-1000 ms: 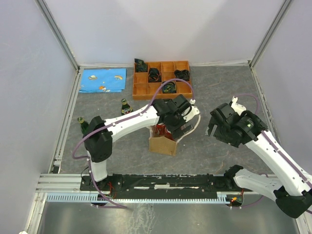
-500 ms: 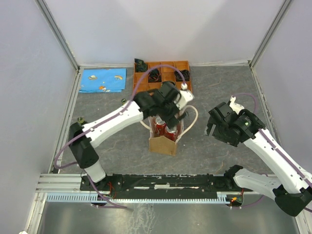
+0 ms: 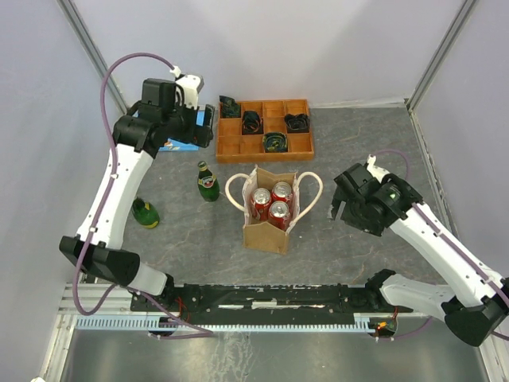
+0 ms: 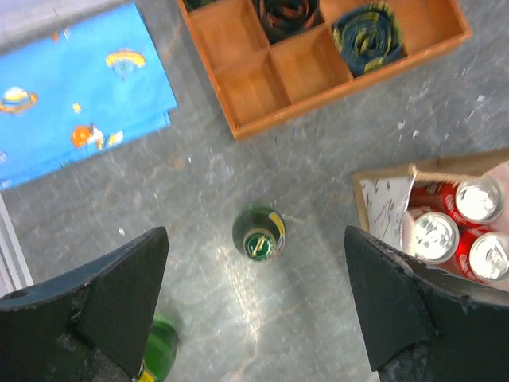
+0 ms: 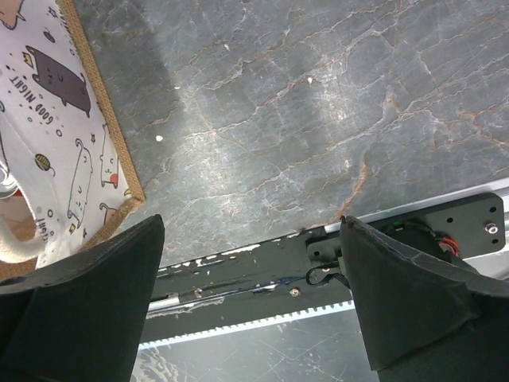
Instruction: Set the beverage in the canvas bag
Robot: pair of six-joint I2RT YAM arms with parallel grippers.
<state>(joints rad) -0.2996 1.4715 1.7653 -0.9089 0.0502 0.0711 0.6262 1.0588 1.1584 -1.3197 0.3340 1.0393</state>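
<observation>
**Grey tabletop (image 3: 358,151): bag crowded, bottles outside**

Right pincer (image 5: 253,227) hangs spread, empty, beside the canvas bag (image 3: 265,232), which stands mid-tabletop holding three red cans (image 3: 271,203). A green bottle (image 3: 208,181) stands just left of it, a second green bottle (image 3: 145,213) farther left. Farther back, left pincer (image 4: 256,239) hangs spread, empty, high above them. A bottle could topple when pinched, or jam against the cans and tip the bag.

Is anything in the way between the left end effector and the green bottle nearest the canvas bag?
Nothing visible. The left end effector hangs open above the green bottle, which shows unblocked in the left wrist view.
</observation>
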